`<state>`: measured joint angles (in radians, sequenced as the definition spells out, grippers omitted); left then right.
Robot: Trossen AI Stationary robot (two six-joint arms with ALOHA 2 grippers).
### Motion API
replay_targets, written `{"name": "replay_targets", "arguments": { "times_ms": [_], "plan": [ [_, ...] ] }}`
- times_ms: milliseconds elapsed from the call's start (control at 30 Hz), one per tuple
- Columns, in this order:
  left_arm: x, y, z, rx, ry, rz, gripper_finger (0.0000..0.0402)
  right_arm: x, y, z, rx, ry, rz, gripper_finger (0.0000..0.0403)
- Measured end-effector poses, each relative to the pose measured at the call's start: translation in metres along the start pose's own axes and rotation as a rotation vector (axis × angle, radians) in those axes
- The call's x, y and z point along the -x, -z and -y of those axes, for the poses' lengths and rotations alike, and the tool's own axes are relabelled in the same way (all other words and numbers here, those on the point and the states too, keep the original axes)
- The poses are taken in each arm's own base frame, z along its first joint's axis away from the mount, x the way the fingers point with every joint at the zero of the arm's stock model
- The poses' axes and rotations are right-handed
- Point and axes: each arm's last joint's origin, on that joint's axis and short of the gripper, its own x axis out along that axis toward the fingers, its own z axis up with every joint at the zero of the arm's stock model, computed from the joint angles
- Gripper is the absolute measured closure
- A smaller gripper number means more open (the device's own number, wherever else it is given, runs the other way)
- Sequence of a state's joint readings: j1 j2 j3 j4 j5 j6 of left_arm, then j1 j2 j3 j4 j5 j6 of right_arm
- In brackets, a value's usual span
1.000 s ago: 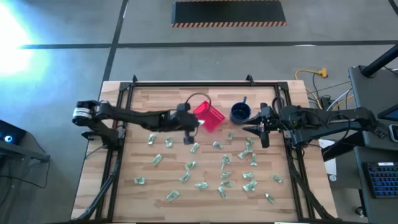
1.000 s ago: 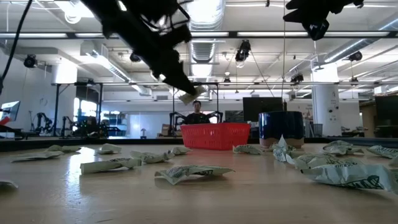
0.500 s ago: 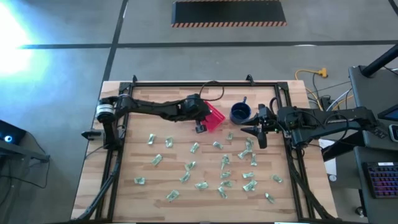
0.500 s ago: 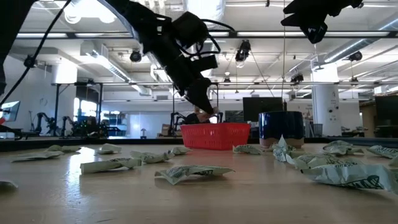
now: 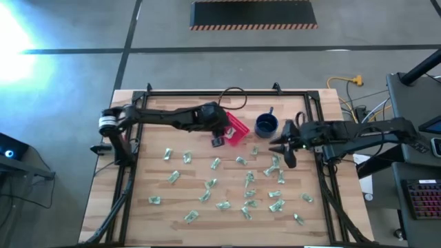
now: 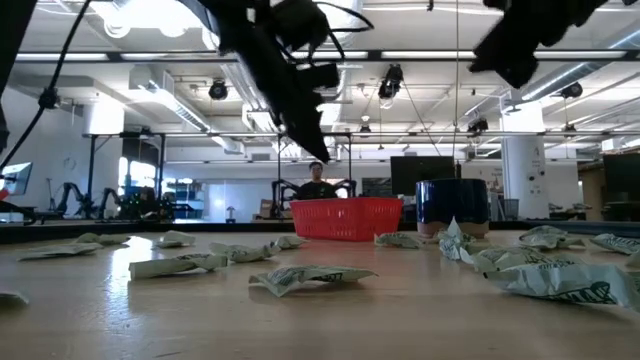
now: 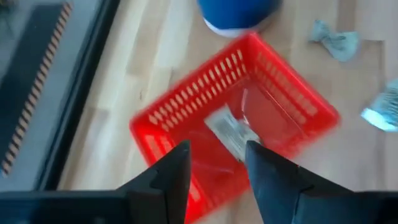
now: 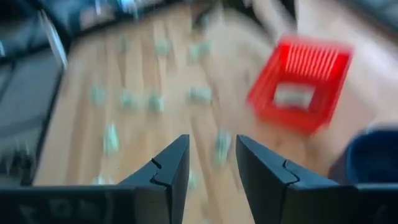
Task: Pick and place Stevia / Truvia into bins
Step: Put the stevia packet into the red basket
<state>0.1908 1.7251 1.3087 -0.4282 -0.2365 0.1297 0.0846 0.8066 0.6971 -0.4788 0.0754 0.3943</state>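
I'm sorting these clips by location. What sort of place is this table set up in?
Most likely a robotics lab or an open industrial workshop. The low view shows exposed ceiling ducts, further metal rigs and a seated person behind the wooden table; the high view shows a bare concrete floor.

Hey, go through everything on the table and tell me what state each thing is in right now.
Left end effector: open, empty, above the basket.
Right end effector: open, empty, raised beside the mug.
Small square red plastic basket: upright, one sachet inside.
Pale green and white paper sachet in the basket: lying loose, released.
Dark blue round mug: upright.
Other sachets: scattered on the wooden table.
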Motion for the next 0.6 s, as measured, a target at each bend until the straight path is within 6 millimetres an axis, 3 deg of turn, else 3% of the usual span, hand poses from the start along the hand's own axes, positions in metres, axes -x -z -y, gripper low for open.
{"name": "replay_targets", "arguments": {
  "times_ms": [133, 267, 433, 600],
  "plan": [
    [0.031, 0.003, -0.001, 0.076, 0.014, -0.026, 0.0260, -0.012, 0.018, -0.001, 0.024, -0.013, -0.214, 0.0280],
    [0.057, 0.006, 0.001, 0.105, 0.031, -0.044, 0.0260, -0.020, 0.034, 0.002, 0.043, 0.091, -0.385, 0.0280],
    [0.082, 0.004, 0.005, 0.130, 0.052, 0.004, 0.0260, -0.023, 0.043, 0.011, -0.055, 0.354, -0.417, 0.0280],
    [0.092, 0.003, 0.011, 0.132, 0.068, 0.022, 0.0260, -0.029, 0.053, 0.014, -0.140, 0.351, -0.453, 0.0280]
  ]
}}
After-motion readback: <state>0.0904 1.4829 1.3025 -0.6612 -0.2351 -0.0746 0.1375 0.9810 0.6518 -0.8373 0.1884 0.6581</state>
